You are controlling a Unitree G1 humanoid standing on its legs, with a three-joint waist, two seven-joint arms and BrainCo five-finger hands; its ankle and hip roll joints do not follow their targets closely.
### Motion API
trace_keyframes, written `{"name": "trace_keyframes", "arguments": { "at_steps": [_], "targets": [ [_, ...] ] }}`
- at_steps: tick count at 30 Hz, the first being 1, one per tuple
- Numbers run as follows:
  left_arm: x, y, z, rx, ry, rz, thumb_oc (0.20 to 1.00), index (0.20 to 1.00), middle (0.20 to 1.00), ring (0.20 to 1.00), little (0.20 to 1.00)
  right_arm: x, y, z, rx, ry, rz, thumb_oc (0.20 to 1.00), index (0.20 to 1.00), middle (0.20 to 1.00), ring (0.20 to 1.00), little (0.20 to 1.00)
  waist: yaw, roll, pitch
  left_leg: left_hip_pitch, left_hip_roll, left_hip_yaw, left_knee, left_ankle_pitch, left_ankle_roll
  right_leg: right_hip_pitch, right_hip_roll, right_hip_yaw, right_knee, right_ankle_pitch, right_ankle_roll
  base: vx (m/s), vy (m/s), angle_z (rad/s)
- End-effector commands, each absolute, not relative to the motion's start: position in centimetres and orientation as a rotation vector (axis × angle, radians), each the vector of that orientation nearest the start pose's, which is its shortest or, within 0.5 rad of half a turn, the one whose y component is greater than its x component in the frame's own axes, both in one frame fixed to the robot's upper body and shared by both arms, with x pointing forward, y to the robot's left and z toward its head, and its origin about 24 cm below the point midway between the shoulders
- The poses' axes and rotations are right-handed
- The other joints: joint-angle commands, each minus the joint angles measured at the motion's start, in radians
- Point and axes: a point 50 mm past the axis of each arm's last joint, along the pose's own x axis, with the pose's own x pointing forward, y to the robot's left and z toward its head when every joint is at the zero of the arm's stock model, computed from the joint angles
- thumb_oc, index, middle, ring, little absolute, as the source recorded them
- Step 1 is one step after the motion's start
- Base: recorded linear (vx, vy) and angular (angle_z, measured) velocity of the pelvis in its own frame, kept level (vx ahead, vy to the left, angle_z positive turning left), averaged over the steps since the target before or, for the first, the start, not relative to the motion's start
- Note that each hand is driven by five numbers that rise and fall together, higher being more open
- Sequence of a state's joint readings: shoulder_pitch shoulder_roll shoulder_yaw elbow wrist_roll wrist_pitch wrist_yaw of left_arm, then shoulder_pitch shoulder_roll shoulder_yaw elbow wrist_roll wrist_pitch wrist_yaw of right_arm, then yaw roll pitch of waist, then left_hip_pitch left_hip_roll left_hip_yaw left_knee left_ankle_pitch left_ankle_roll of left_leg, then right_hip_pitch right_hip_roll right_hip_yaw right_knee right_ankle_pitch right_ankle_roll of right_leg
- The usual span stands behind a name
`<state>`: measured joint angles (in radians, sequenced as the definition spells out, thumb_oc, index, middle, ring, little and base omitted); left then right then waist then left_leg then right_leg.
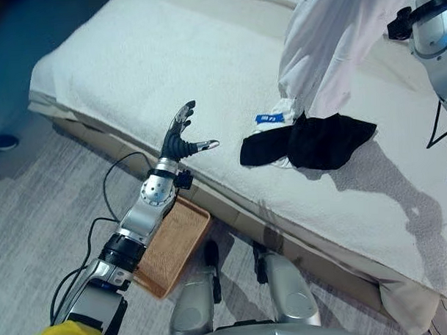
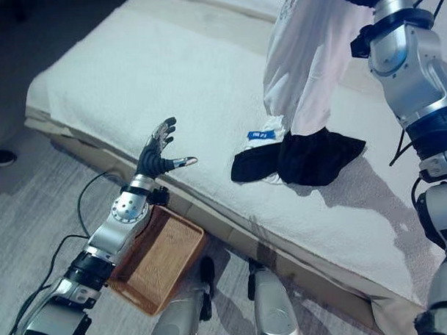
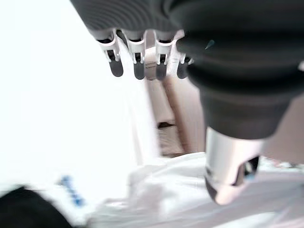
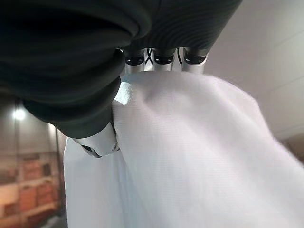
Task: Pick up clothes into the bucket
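Head eyes downward; wrist cameras close.

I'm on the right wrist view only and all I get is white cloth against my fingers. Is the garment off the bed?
Observer: Partly. The right hand, shut on the white garment, holds it high, but its lower end reaches the bed beside a black garment.
Operator: Where's the container?
Observer: A brown wicker basket sits on the floor against the bed's near edge, under the left forearm.
Operator: And the left hand?
Observer: The left hand is open, fingers spread, above the bed's edge and apart from both garments.
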<state>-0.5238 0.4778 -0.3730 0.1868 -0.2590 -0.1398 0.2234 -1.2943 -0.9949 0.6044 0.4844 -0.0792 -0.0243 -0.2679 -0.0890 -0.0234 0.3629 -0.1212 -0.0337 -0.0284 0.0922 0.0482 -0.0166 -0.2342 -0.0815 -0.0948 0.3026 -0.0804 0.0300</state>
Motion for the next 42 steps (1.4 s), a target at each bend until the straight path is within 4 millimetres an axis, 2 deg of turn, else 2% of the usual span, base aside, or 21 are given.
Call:
{"name": "trace_keyframes", "arguments": {
  "at_steps": [1, 6, 7, 9, 11, 15, 18, 21, 26, 28, 30, 31, 32, 33, 37, 38, 39, 40, 41, 42],
  "targets": [
    [32.9, 13.1, 15.7, 0.228, -0.430, -0.218, 1.000, 1.000, 1.000, 1.000, 1.000, 34.8, -21.3, 37.2, -1.055, -0.777, -0.204, 0.200, 0.200, 0.200, 0.200, 0.200, -0.010, -0.042, -0.141, 0.011, 0.054, -0.014, 0.052, -0.084, -0.062, 0.097, -0.036, 0.028, -0.110, 0.017, 0.073, 0.03, -0.046, -0.08],
    [34.4, 10.7, 19.0, 0.304, -0.506, -0.299, 1.000, 1.000, 1.000, 1.000, 1.000, 35.0, -19.0, 35.9, -0.956, -0.708, 0.055, 0.200, 0.200, 0.200, 0.200, 0.200, -0.026, -0.061, -0.201, 0.058, 0.078, 0.006, -0.003, -0.064, -0.075, 0.158, -0.016, 0.018, -0.193, 0.044, 0.080, 0.02, -0.035, -0.10],
    [34.4, 10.7, 19.0, 0.304, -0.508, -0.299, 1.000, 1.000, 1.000, 1.000, 1.000, 35.0, -19.1, 35.9, -0.956, -0.708, 0.054, 0.200, 0.200, 0.200, 0.200, 0.200, -0.025, -0.060, -0.199, 0.060, 0.078, 0.006, -0.005, -0.063, -0.075, 0.160, -0.016, 0.018, -0.195, 0.045, 0.080, 0.04, -0.022, -0.06],
    [35.1, 9.6, 19.7, 0.325, -0.507, -0.331, 1.000, 1.000, 1.000, 1.000, 1.000, 34.8, -17.8, 35.2, -0.891, -0.693, 0.165, 0.200, 0.200, 0.200, 0.200, 0.200, -0.027, -0.063, -0.221, 0.082, 0.086, 0.013, -0.019, -0.060, -0.077, 0.186, -0.013, 0.013, -0.216, 0.052, 0.083, 0.06, -0.019, -0.09],
    [35.3, 9.3, 19.8, 0.329, -0.500, -0.341, 1.000, 1.000, 1.000, 1.000, 1.000, 34.7, -17.3, 35.0, -0.882, -0.686, 0.205, 0.200, 0.200, 0.200, 0.200, 0.200, -0.027, -0.064, -0.229, 0.090, 0.087, 0.016, -0.022, -0.060, -0.078, 0.196, -0.013, 0.010, -0.221, 0.053, 0.083, 0.06, -0.008, -0.04],
    [36.1, 7.3, 19.7, 0.340, -0.468, -0.381, 1.000, 1.000, 1.000, 1.000, 1.000, 34.3, -15.4, 34.0, -0.800, -0.671, 0.356, 0.200, 0.200, 0.200, 0.200, 0.200, -0.030, -0.064, -0.255, 0.120, 0.091, 0.020, -0.041, -0.059, -0.081, 0.233, -0.012, 0.005, -0.239, 0.051, 0.084, 0.04, -0.003, -0.01],
    [36.3, 6.7, 19.4, 0.350, -0.445, -0.406, 1.000, 1.000, 1.000, 1.000, 1.000, 34.1, -15.0, 33.5, -0.774, -0.656, 0.406, 0.200, 0.200, 0.200, 0.200, 0.200, -0.030, -0.064, -0.264, 0.131, 0.093, 0.021, -0.048, -0.059, -0.082, 0.246, -0.011, 0.002, -0.247, 0.052, 0.085, 0.02, -0.002, 0.00],
    [36.5, 5.1, 18.9, 0.368, -0.404, -0.463, 1.000, 1.000, 1.000, 1.000, 1.000, 33.6, -13.5, 32.6, -0.747, -0.633, 0.520, 0.200, 0.200, 0.200, 0.200, 0.200, -0.031, -0.062, -0.274, 0.142, 0.092, 0.019, -0.053, -0.057, -0.082, 0.262, -0.013, -0.006, -0.252, 0.051, 0.086, 0.00, 0.000, 0.00],
    [36.3, 3.7, 18.6, 0.330, -0.361, -0.541, 1.000, 1.000, 1.000, 1.000, 1.000, 33.1, -13.2, 32.0, -0.720, -0.620, 0.572, 0.200, 0.200, 0.200, 0.200, 0.200, -0.034, -0.057, -0.280, 0.151, 0.092, 0.016, -0.061, -0.055, -0.082, 0.274, -0.015, -0.013, -0.259, 0.053, 0.089, 0.00, 0.000, 0.00],
    [36.0, 2.6, 17.9, 0.284, -0.303, -0.610, 1.000, 1.000, 1.000, 1.000, 1.000, 32.7, -12.7, 31.9, -0.691, -0.631, 0.601, 0.200, 0.200, 0.200, 0.200, 0.200, -0.036, -0.052, -0.285, 0.155, 0.091, 0.014, -0.064, -0.053, -0.082, 0.277, -0.017, -0.017, -0.260, 0.053, 0.090, 0.00, 0.000, 0.00],
    [36.0, 2.4, 17.6, 0.268, -0.277, -0.632, 1.000, 1.000, 1.000, 1.000, 1.000, 32.7, -12.8, 31.8, -0.682, -0.630, 0.601, 0.200, 0.200, 0.200, 0.200, 0.200, -0.038, -0.051, -0.286, 0.157, 0.090, 0.013, -0.065, -0.052, -0.082, 0.279, -0.018, -0.019, -0.261, 0.053, 0.091, 0.00, 0.000, 0.00],
    [35.6, 2.2, 17.3, 0.212, -0.231, -0.700, 0.934, 0.934, 0.934, 0.934, 0.934, 32.4, -12.9, 31.9, -0.662, -0.637, 0.601, 0.200, 0.200, 0.200, 0.200, 0.200, -0.041, -0.046, -0.289, 0.161, 0.088, 0.012, -0.068, -0.052, -0.082, 0.283, -0.019, -0.020, -0.262, 0.054, 0.093, 0.00, 0.000, 0.00],
    [35.5, 2.3, 17.1, 0.190, -0.213, -0.709, 0.507, 0.507, 0.507, 0.507, 0.507, 32.4, -13.0, 31.8, -0.654, -0.638, 0.597, 0.200, 0.200, 0.200, 0.200, 0.200, -0.041, -0.045, -0.291, 0.163, 0.087, 0.011, -0.068, -0.053, -0.081, 0.285, -0.019, -0.021, -0.263, 0.054, 0.093, 0.00, 0.000, 0.00],
    [35.3, 2.5, 16.7, 0.159, -0.187, -0.725, 0.200, 0.200, 0.200, 0.200, 0.200, 32.4, -13.2, 31.8, -0.643, -0.642, 0.591, 0.200, 0.200, 0.200, 0.200, 0.200, -0.041, -0.043, -0.291, 0.164, 0.087, 0.011, -0.068, -0.053, -0.082, 0.287, -0.020, -0.022, -0.262, 0.054, 0.094, 0.00, 0.000, 0.00],
    [34.8, 3.1, 15.7, 0.120, -0.138, -0.754, 0.200, 0.200, 0.200, 0.200, 0.200, 32.4, -13.9, 31.6, -0.626, -0.642, 0.561, 0.200, 0.200, 0.200, 0.200, 0.200, -0.040, -0.043, -0.291, 0.166, 0.086, 0.009, -0.069, -0.054, -0.081, 0.290, -0.022, -0.022, -0.263, 0.054, 0.094, 0.00, 0.000, 0.00],
    [34.7, 4.2, 15.0, 0.074, -0.106, -0.731, 0.200, 0.200, 0.200, 0.200, 0.200, 32.5, -14.9, 31.2, -0.589, -0.637, 0.517, 0.200, 0.200, 0.200, 0.200, 0.200, -0.038, -0.043, -0.289, 0.167, 0.086, 0.008, -0.070, -0.054, -0.081, 0.291, -0.022, -0.025, -0.264, 0.053, 0.093, 0.00, 0.000, 0.00],
    [34.7, 4.2, 14.9, 0.075, -0.105, -0.732, 0.200, 0.200, 0.200, 0.200, 0.200, 32.5, -14.9, 31.2, -0.588, -0.636, 0.517, 0.200, 0.200, 0.200, 0.200, 0.200, -0.038, -0.044, -0.289, 0.167, 0.086, 0.007, -0.070, -0.054, -0.081, 0.291, -0.023, -0.025, -0.264, 0.053, 0.093, 0.00, 0.000, 0.00],
    [34.4, 5.0, 14.4, 0.062, -0.095, -0.720, 0.200, 0.200, 0.200, 0.200, 0.200, 32.6, -15.9, 30.5, -0.556, -0.621, 0.478, 0.304, 0.304, 0.304, 0.304, 0.304, -0.034, -0.043, -0.285, 0.166, 0.085, 0.005, -0.069, -0.054, -0.080, 0.291, -0.023, -0.026, -0.263, 0.052, 0.093, 0.00, 0.000, 0.00],
    [34.4, 5.0, 14.4, 0.063, -0.094, -0.720, 0.200, 0.200, 0.200, 0.200, 0.200, 32.6, -15.9, 30.5, -0.555, -0.620, 0.478, 0.319, 0.319, 0.319, 0.319, 0.319, -0.034, -0.044, -0.285, 0.166, 0.085, 0.005, -0.069, -0.054, -0.080, 0.291, -0.023, -0.026, -0.263, 0.052, 0.093, 0.00, 0.000, 0.00],
    [34.4, 5.6, 14.4, 0.052, -0.097, -0.702, 0.200, 0.200, 0.200, 0.200, 0.200, 32.6, -16.7, 30.0, -0.525, -0.612, 0.448, 0.388, 0.388, 0.388, 0.388, 0.388, -0.032, -0.043, -0.282, 0.163, 0.083, 0.002, -0.067, -0.055, -0.079, 0.288, -0.023, -0.027, -0.261, 0.051, 0.093, 0.00, 0.000, 0.00]
  ]
}}
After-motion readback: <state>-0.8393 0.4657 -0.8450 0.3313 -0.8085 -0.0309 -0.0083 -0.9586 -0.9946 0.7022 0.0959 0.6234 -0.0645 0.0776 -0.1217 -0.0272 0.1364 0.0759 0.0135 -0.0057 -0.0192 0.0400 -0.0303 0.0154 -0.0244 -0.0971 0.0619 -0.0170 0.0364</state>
